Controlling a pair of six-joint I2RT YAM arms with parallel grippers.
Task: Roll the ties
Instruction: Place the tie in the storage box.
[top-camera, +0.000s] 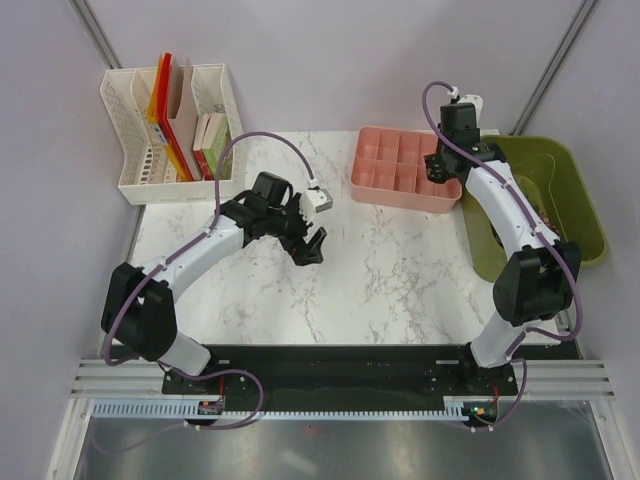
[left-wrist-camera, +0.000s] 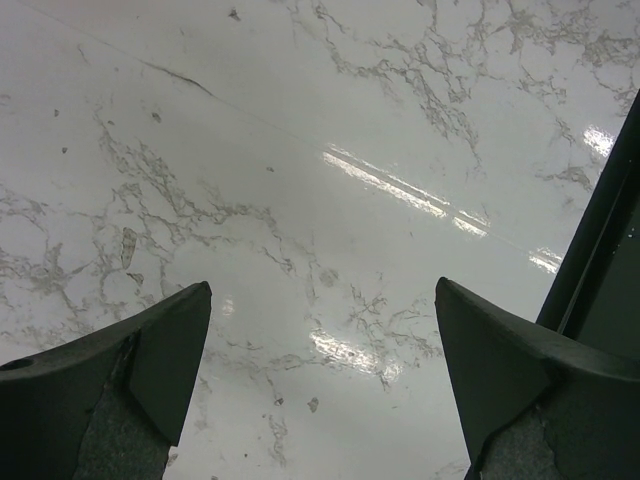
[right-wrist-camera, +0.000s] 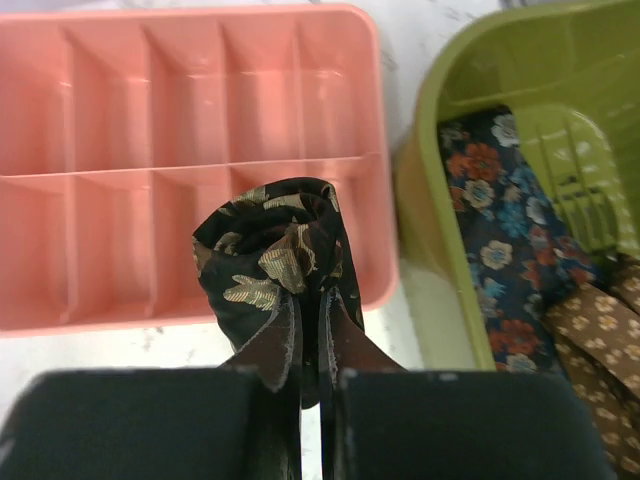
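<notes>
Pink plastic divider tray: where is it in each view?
Top external: pink plastic divider tray, upper right of centre.
Left wrist: not in it.
Right wrist: upper left, behind the rolled black gold-floral tie.
Shared landmark: green plastic bin, on its right in both.

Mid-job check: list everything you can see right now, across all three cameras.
rolled tie: one, black with gold-brown floral, pinched in the right hand over the pink tray's near edge
navy floral tie: one, navy with orange and blue flowers, lying in the green bin
brown patterned tie: one, brown with pale motifs, in the green bin beside the navy one
pink tray: one, pink, compartmented, far right of the table
green bin: one, olive green, at the table's right edge
file organiser: one, white, far left corner, holding folders
table: one, white marble
left hand: black, open, above bare marble
right hand: black, shut on the rolled tie
</notes>
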